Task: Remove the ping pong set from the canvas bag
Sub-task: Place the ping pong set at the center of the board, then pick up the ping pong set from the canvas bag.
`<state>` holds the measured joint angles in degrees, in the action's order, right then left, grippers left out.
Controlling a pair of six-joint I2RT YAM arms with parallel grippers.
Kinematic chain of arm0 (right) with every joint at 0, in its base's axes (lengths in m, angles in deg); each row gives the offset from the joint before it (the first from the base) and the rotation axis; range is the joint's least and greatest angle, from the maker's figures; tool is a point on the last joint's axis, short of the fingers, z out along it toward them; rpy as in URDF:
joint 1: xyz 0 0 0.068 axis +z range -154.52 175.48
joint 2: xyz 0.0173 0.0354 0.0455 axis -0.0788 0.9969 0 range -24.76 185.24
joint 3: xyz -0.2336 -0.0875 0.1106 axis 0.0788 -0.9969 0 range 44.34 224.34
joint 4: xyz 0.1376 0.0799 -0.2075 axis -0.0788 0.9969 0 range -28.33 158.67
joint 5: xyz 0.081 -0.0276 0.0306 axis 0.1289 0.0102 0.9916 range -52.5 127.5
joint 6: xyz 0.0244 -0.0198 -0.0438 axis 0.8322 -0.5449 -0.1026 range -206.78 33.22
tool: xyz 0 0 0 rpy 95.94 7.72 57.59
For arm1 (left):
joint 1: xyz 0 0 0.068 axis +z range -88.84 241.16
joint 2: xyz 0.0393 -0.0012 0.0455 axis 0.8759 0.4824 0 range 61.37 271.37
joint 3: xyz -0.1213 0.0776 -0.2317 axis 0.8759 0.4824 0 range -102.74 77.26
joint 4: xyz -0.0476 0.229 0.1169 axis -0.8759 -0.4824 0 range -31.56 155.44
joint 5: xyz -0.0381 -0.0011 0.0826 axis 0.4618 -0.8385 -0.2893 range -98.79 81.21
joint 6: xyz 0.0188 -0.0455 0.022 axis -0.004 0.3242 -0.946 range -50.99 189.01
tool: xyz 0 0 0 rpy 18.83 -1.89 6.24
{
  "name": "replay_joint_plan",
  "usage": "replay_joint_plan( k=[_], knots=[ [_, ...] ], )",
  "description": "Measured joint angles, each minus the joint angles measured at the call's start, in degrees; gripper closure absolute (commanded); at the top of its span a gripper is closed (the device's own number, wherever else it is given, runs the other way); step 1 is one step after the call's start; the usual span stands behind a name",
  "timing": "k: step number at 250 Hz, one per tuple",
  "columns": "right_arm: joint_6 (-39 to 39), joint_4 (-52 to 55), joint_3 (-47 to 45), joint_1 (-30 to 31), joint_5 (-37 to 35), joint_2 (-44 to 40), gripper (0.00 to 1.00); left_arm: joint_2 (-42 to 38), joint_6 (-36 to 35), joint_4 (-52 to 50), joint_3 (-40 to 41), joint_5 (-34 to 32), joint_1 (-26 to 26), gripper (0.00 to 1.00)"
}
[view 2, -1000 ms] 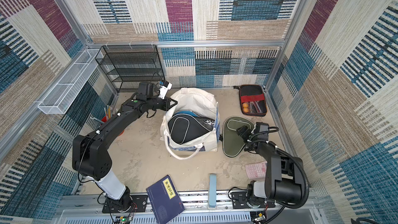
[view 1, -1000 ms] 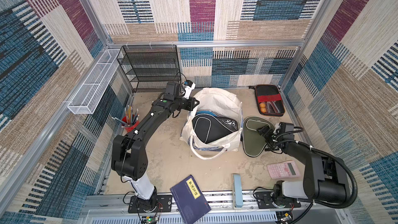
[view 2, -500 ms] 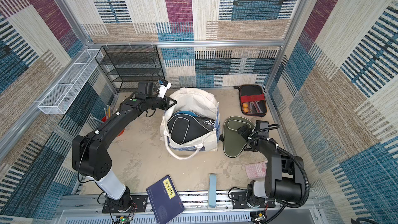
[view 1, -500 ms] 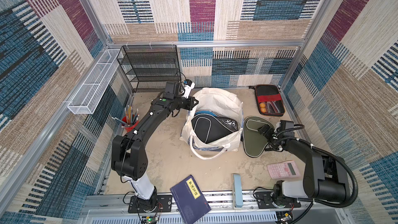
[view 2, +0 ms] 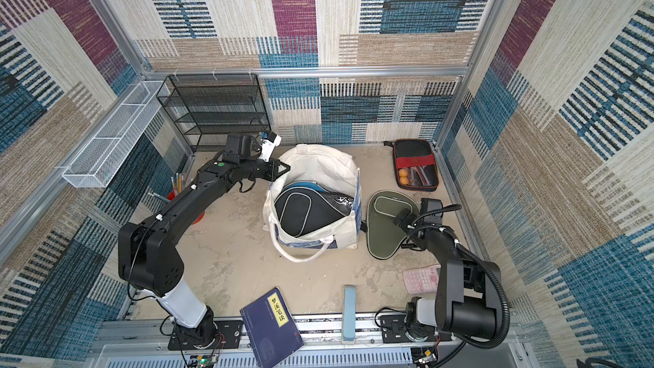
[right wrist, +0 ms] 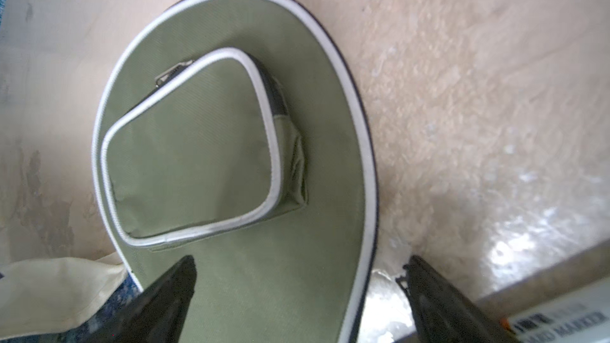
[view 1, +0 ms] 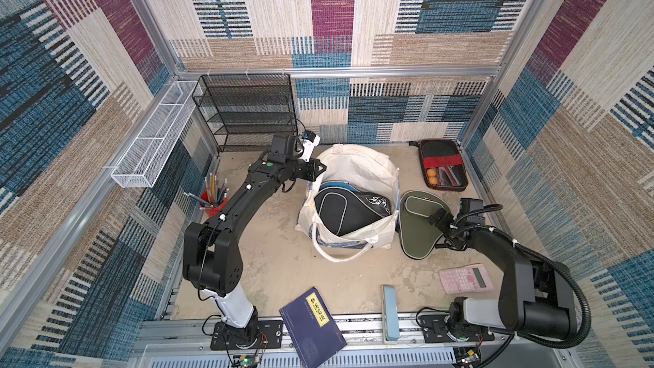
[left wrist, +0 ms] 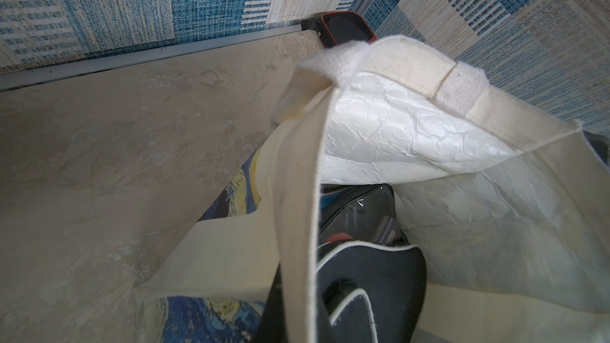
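Ping pong set is partly out: the olive cover [view 1: 419, 221] lies on the worktop [view 1: 276, 263] beneath the right jaws, which stand wide apart and hold nothing, while the black cover [view 1: 348, 212] and a blue cover [view 1: 336, 185] beneath it sit in the bag [view 1: 357, 168] just below the left jaws. Those are clamped shut on the bag's rim, propping the mouth open. If that thin pinch slips, the cloth may fold over the black cover and snag the right jaws reaching in.

Cream canvas bag [view 1: 357, 168] open mid-table, black paddle cover [view 1: 336, 214] inside, olive cover [view 1: 414, 231] flat beside it, red-banded case [view 1: 441, 162] farther back
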<state>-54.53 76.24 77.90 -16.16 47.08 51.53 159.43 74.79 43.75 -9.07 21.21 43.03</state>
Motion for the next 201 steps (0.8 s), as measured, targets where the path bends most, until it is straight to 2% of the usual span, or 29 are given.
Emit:
replay_joint_plan(
  k=[61,115,154,201],
  knots=[
    [-1.07,5.46,3.87,0.0,-3.43,-5.53,0.01,-0.94,-0.04,-0.46,0.26,-0.31,0.0,1.0],
    [-6.38,10.99,16.24,1.22,-5.6,-8.76,0.01,-2.84,-1.27,-3.21,0.04,-2.19,0.15,1.0],
    [-12.13,12.2,26.03,7.74,-3.5,-8.41,0.01,-4.37,-2.36,-6.51,-1.27,-4.55,1.27,1.0],
    [-15.89,10.36,30.45,18.51,2.08,-7.45,0.01,-5.01,-4.42,-10.67,-3.1,-8.79,3.34,1.0]
  ],
)
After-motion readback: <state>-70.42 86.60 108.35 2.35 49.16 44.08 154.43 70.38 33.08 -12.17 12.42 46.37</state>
